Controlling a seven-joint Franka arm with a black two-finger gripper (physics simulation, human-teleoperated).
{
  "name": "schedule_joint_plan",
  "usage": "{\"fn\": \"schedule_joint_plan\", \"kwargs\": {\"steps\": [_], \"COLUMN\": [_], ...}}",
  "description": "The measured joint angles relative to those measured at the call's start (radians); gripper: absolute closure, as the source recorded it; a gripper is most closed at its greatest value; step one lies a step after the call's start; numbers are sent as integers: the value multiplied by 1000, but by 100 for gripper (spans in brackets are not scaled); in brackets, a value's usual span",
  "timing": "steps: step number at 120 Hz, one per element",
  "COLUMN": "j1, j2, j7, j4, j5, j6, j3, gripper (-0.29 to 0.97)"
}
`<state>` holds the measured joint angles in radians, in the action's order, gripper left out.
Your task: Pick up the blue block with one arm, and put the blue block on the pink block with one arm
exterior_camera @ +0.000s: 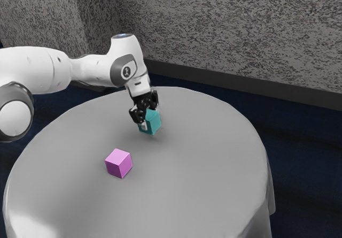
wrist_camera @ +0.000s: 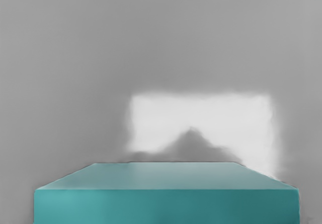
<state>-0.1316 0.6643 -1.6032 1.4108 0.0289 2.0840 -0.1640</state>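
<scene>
A round table (exterior_camera: 214, 195) draped in grey cloth is standing on a dark blue floor (exterior_camera: 304, 141). A speckled grey wall (exterior_camera: 240, 24) is running behind it, a dark baseboard (exterior_camera: 256, 85) lining its foot.

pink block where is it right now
The pink block sits on the grey table, to the exterior view's left of the blue block held in the claw and nearer the camera, touching neither.

gripped block (exterior_camera: 154, 121) over table (exterior_camera: 214, 163) | second block (exterior_camera: 118, 162) on table, nearer, exterior view's left
</scene>
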Motion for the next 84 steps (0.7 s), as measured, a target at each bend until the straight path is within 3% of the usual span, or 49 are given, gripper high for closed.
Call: {"fn": "schedule_joint_plan", "kwargs": {"steps": [19, 30, 57, 84], "j1": [-37, -45, -62, -78], "j2": [-281, -384, -526, -550], "j7": [4, 7, 8, -3], "j4": [282, 400, 619, 703], "j5": [30, 43, 49, 19], "j6": [-1, -5, -12, 44], "j3": [0, 1, 3, 3], "gripper": [31, 30, 30, 30]}}
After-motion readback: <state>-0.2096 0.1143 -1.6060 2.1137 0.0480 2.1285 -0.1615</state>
